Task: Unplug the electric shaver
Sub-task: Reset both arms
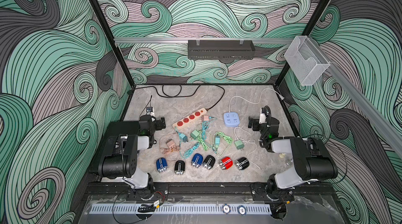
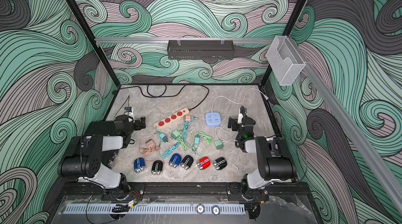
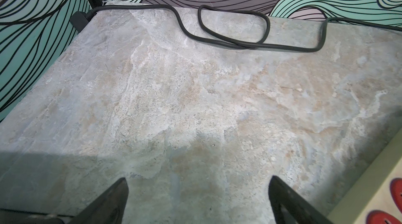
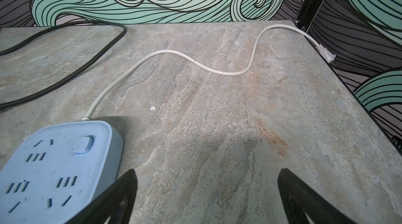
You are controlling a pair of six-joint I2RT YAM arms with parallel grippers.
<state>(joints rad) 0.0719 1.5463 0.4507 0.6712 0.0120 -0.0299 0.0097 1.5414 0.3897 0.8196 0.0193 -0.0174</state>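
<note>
Both arms sit at the sides of the table (image 1: 174, 103), well apart from the work; the left gripper (image 3: 198, 179) hangs over bare stone with its jaws spread as wide as they go and nothing between them; the right gripper (image 4: 207, 170) is just as wide and just as empty, close beside the blue socket cube (image 4: 54, 168); six electric shavers (image 1: 179, 167) lie in a row near the front edge, and the blue shaver (image 1: 196, 160) in mid-row seems to be the one with a teal cable (image 1: 191, 149) running into it, though the join is too small to be sure; behind the row, pink, teal, green and white leads lie crossed over one another, reaching back toward the beige power strip (image 1: 189, 117); the plain risk is following the wrong lead out of that tangle; tugging the cord rather than the plug would likely drag the light shaver, and the black one just beside it, across the stone instead of freeing it; wide jaws coming down could also snag neighbouring loops.
</note>
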